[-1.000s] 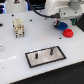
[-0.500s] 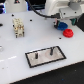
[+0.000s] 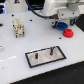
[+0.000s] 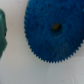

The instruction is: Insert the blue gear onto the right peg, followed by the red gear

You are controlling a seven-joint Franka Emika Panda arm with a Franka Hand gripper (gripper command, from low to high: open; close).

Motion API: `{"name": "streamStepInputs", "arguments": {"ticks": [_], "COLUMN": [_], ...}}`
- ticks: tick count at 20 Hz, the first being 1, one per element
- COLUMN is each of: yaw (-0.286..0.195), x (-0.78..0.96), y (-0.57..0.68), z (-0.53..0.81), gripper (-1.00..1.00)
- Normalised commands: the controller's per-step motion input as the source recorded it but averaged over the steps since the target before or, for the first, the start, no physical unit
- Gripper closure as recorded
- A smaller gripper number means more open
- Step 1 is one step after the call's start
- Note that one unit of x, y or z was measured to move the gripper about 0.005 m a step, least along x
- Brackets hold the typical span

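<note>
— Fingers first: can you see how they stand?
— No. The fingers (image 3: 60,21) sit low at the end of the white arm (image 3: 57,7), over the blue gear (image 3: 61,25), but neither view shows whether they are spread or pressed together. I cannot tell.
— Then the rest, biggest down.
— White worktop (image 3: 15,55) carries everything. Near its front edge lies the black-bordered white plate (image 3: 46,55), with the right peg (image 3: 51,50) standing upright in it and a shorter pin (image 3: 37,56) toward the exterior view's left.
— And the gears?
— Blue gear lies flat at the back, well apart from the plate; the wrist view is almost filled by it, teeth and centre hole plain. The red gear (image 3: 68,33) lies just beside it, nearer the plate.
— Anything else?
— A small tan block fixture (image 3: 18,27) stands toward the exterior view's left.
</note>
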Motion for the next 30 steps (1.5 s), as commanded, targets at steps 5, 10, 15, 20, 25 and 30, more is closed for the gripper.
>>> {"name": "streamStepInputs", "arguments": {"ticks": [5, 10, 15, 20, 25, 30], "yaw": [0.000, 0.000, 0.000, 0.000, 0.000, 0.000], "x": [-0.18, -0.15, -0.10, 0.11, 0.35, 0.53], "y": [-0.07, 0.00, -0.01, -0.07, -0.22, -0.29], "z": [-0.21, -0.12, -0.06, 0.34, 0.57, 0.58], "gripper": [1.00, 1.00, 1.00, 1.00, 1.00, 1.00]}}
